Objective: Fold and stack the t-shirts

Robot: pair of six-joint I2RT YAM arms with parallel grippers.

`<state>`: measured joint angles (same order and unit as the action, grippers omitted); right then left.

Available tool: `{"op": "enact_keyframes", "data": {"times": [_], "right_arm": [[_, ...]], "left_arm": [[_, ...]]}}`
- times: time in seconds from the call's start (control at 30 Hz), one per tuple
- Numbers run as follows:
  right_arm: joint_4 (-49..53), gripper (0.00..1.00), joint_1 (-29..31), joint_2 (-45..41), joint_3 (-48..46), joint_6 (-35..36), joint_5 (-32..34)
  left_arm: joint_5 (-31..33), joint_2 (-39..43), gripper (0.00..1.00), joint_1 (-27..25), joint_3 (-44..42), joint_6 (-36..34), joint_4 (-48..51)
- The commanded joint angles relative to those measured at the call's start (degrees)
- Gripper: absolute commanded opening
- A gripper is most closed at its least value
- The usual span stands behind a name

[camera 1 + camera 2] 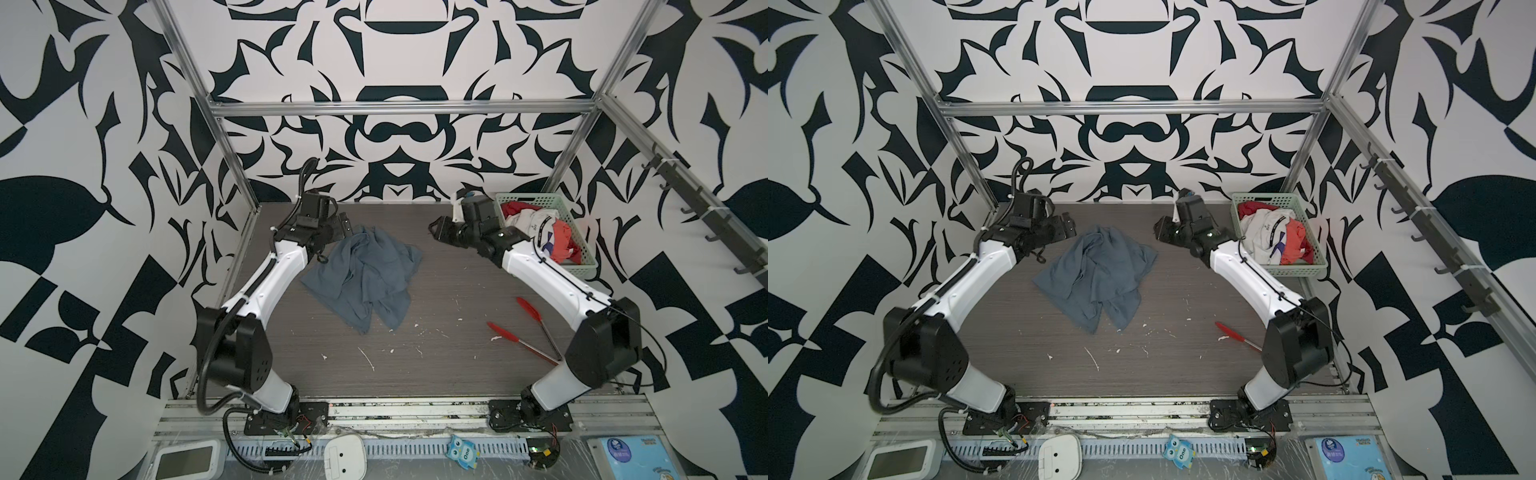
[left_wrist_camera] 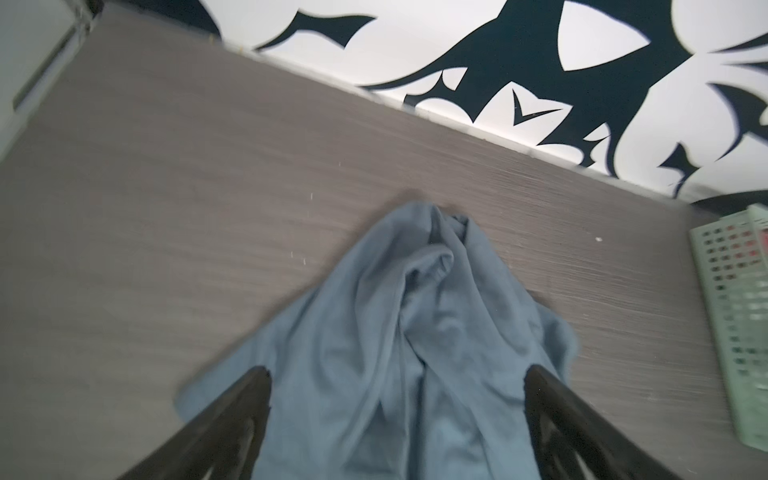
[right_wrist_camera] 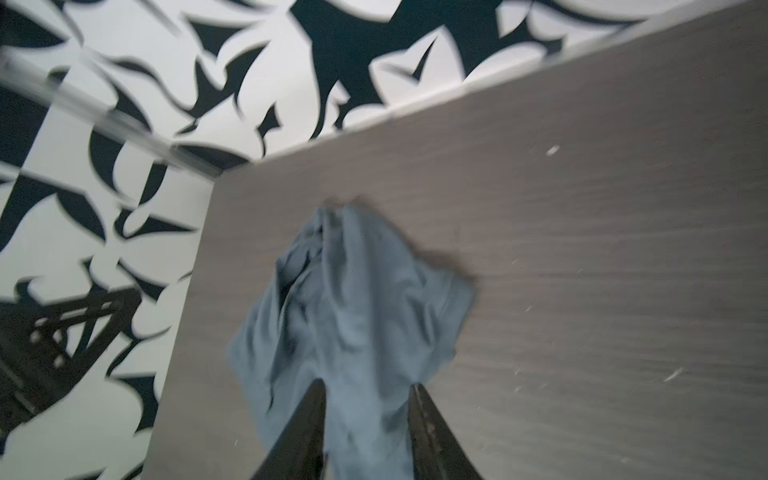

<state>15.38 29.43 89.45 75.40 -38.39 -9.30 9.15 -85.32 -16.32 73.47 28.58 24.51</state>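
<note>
Blue-grey t-shirt (image 1: 361, 278) lies free; left gripper (image 2: 399, 374), right gripper (image 3: 368, 384) apparently open.

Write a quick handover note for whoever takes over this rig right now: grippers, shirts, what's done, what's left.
Left gripper: open, empty, by the far left corner of the blue-grey shirt.
Right gripper: open, empty, raised between that shirt and the basket.
Blue-grey shirt: crumpled in a heap on the table, unfolded.
White and red shirts: bundled in the basket, far right.
Done: nothing folded or stacked.
Left: spread and fold the blue-grey shirt, then fetch, fold and stack the others.
</note>
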Motion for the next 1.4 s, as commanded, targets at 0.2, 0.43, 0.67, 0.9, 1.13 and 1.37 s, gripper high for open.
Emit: {"op": "enact_keyframes", "data": {"times": [0.2, 0.43, 0.67, 0.9, 1.13, 1.37], "right_arm": [[-21.24, 0.43, 17.48, 6.12, -14.79, -20.63, -1.39], [-25.49, 0.39, 23.82, 15.11, -11.37, -21.32, -1.69], [-23.43, 0.44, 26.9, 17.98, -8.77, -15.84, 3.06], [-20.28, 0.4, 27.54, 22.33, -5.66, -15.18, 5.02], [-14.44, 0.42, 28.0, 18.83, -5.35, -12.43, 9.63], [-12.45, 0.46, 28.49, 15.43, -7.25, -8.94, 12.67]], "left_arm": [[-11.14, 13.76, 0.99, 0.11, -25.17, 23.55, -6.93], [-9.68, 17.78, 0.97, 0.48, -29.8, 25.76, -6.96], [-12.74, 17.21, 0.98, 1.86, -30.8, 24.64, -9.28], [-13.18, 17.64, 0.98, 2.25, -31.18, 23.74, -9.44], [-11.94, 19.87, 0.99, 2.35, -32.3, 23.5, -9.27], [-12.0, 20.3, 1.0, 2.35, -33.01, 23.46, -9.41]]}}
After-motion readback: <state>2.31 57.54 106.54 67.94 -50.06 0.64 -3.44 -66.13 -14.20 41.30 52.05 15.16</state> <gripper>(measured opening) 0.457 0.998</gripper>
